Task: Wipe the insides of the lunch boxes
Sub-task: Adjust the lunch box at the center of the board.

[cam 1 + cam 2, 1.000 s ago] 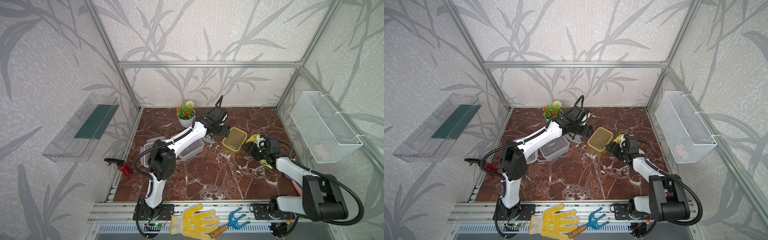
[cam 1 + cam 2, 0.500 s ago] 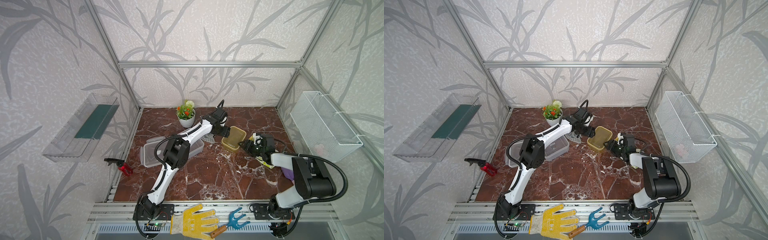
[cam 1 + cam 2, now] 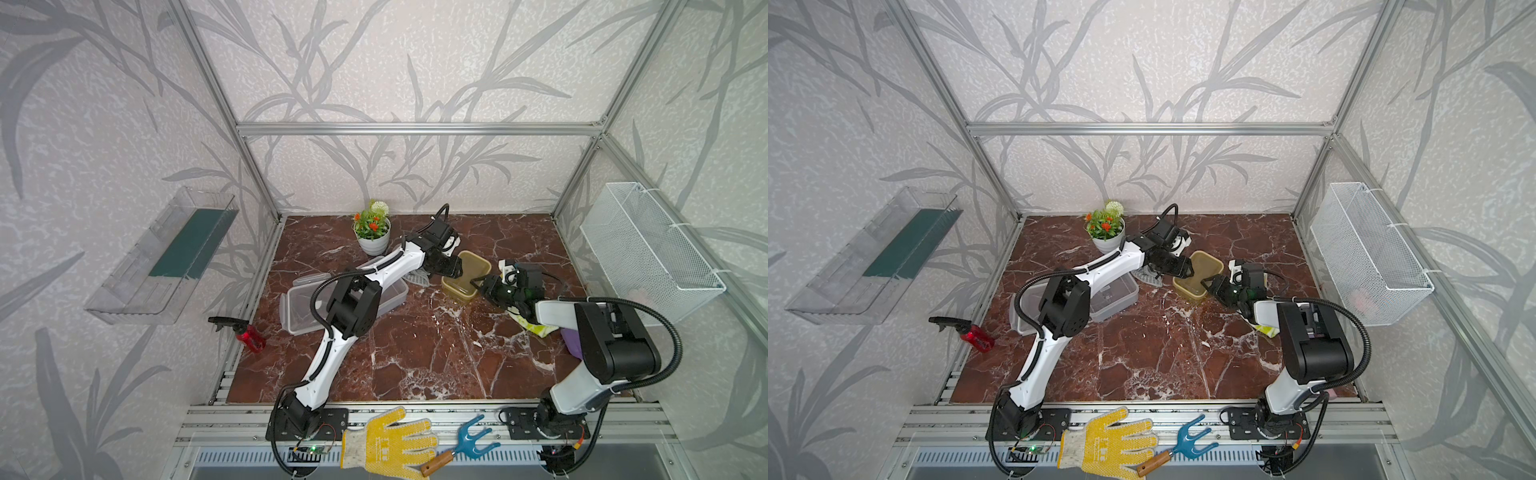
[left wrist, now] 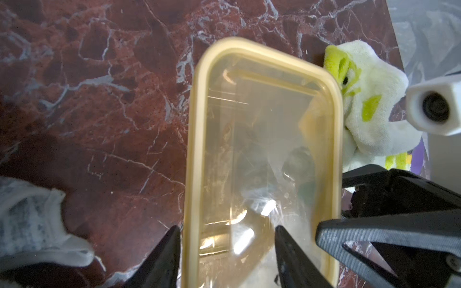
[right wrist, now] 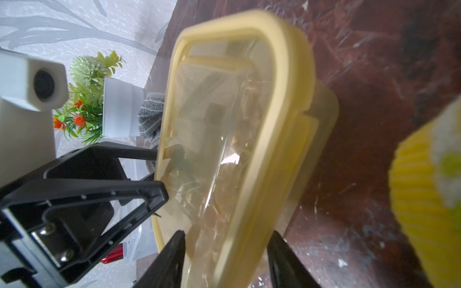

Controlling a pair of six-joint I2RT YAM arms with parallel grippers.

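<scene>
The amber lunch box stands mid-table, and both grippers meet at it. My left gripper straddles one long wall: one finger touches the rim from outside, the other hangs inside, away from the wall. My right gripper straddles the opposite yellow rim, with gaps on both sides. Both stand open. Whether a lid sits on the amber box I cannot tell. The clear greyish lunch box lies partly under my left arm.
A grey cloth lies left of the amber box, a yellow-white towel to its right. Also here: white flower pot at the back, red spray bottle by the left edge, wire basket on the right wall.
Both grippers have moved in on the amber box from opposite sides. Their jaws now stand narrower than before.
</scene>
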